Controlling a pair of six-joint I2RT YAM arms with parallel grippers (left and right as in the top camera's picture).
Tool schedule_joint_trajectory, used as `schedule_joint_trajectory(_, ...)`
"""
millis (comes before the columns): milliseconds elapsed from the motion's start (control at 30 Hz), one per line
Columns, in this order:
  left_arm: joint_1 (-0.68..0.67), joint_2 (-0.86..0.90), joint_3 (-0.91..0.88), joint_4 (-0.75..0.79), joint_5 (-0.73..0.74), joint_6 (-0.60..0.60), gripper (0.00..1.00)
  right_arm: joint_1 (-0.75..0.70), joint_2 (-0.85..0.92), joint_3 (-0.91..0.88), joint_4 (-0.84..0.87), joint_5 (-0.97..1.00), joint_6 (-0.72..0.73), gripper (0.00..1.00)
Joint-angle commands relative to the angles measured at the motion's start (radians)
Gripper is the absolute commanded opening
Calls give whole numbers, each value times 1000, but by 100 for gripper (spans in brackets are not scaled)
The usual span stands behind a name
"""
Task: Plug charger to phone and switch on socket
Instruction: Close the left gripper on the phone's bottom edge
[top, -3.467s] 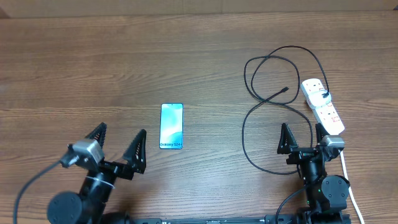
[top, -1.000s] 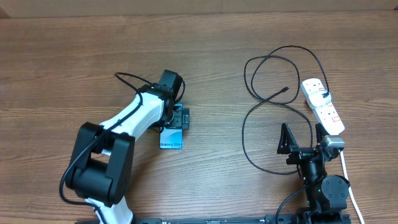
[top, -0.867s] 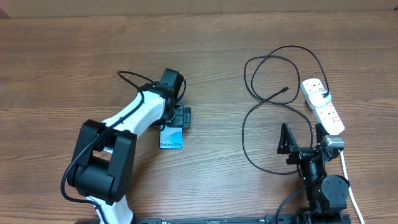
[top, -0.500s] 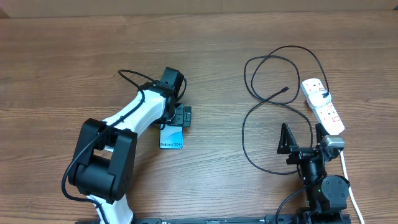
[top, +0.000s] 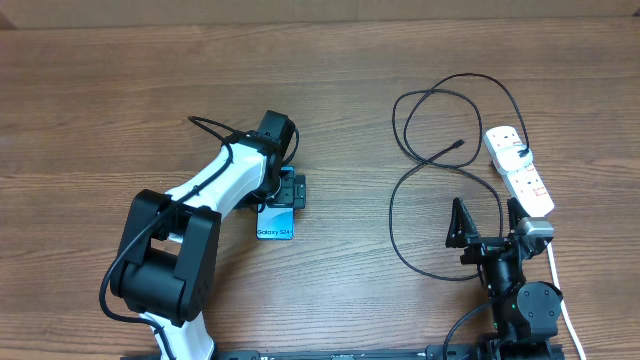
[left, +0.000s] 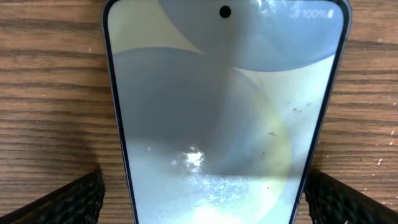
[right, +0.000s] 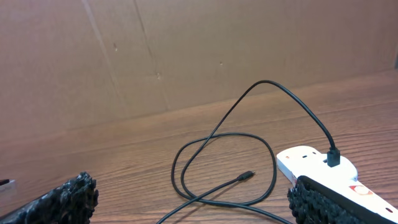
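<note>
- The phone (top: 275, 224) lies flat on the table (top: 100, 100). In the overhead view its long axis runs 12 to 6, with the lettered end at 6.
- The left pincer (top: 286, 190) sits over the phone's 12 o'clock half, spread wide and holding nothing.
- Its fingers (left: 68, 199) stand at 9 and 3, outside the long edges. A gap shows at 9; contact at 3 cannot be told.
- Closing across the short axis would likely grip the phone.
- The charger (right: 333, 159) is plugged into the socket (top: 525, 180). Its tip (top: 458, 145) lies well apart, at 2 o'clock from the phone.
- The right pincer (top: 484, 220) is nearer the tip, which lies at 12 from it. This pincer is wide and empty.
</note>
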Motion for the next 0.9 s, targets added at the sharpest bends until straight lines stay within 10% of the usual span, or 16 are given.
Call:
schedule_joint_trajectory(0,-7,53,-19,18,58,-18,100,-2,-11,-11,2,0,-4,100)
schedule_joint_trajectory(867,-7,53,-21,23,86,-41,79,-2,-11,-11,2,0,-4,100)
